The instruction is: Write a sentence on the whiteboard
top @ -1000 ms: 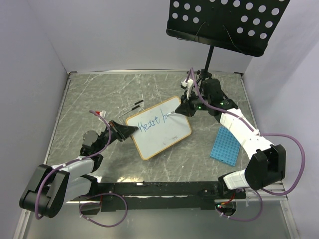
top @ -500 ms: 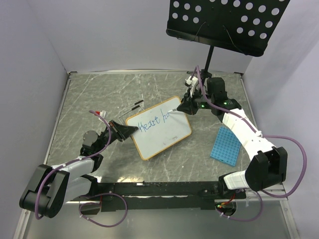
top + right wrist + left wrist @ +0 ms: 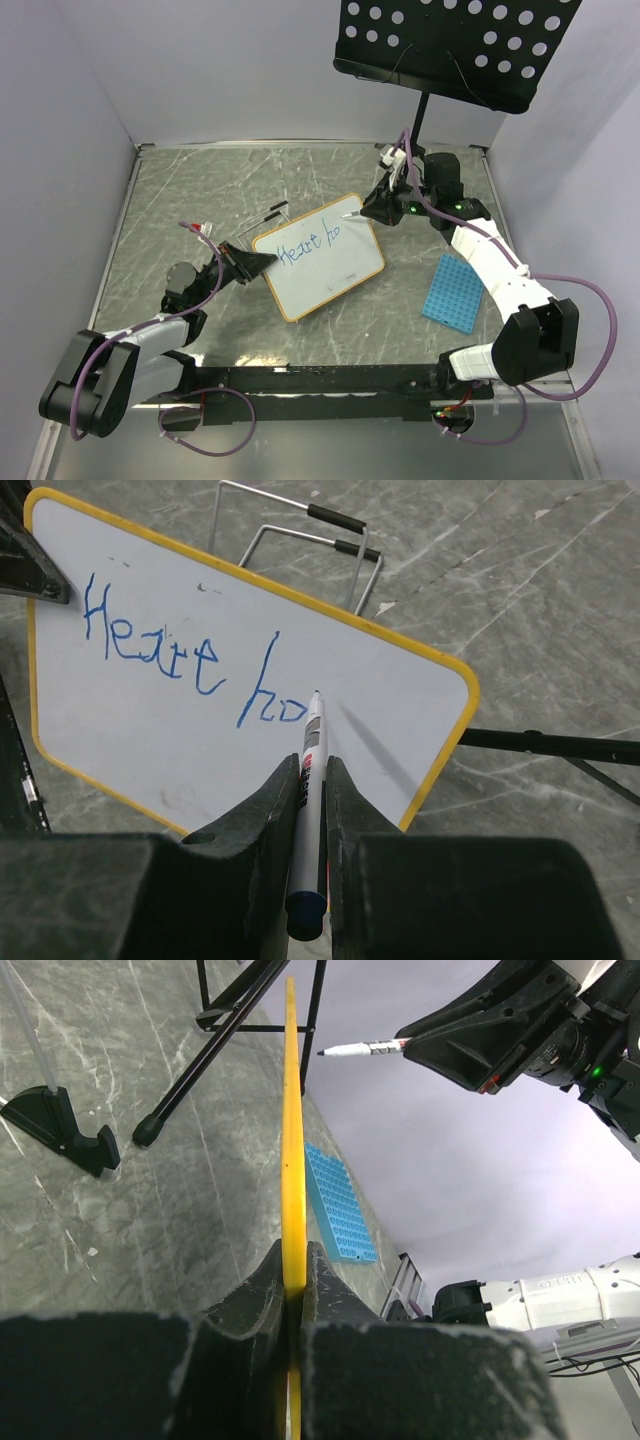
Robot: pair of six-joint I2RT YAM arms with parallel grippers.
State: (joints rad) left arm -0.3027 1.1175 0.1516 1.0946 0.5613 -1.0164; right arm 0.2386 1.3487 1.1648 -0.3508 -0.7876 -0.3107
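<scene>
The whiteboard has an orange-yellow frame and stands tilted on the table. My left gripper is shut on its left edge; in the left wrist view that edge runs up from between the jaws. The sentence reads "Heart ho" in blue. My right gripper is shut on a white marker by its barrel. The tip points at the board just right of the "o". The left wrist view shows the marker a small gap off the board face.
A blue grid tray lies right of the board. The black perforated music-stand panel hangs over the back right, its pole and legs behind the board. A wire stand lies behind the board's top edge.
The right gripper has carried the marker rightward along the board, and the second word has grown from a single stroke to "ho". The left gripper and board have not moved.
</scene>
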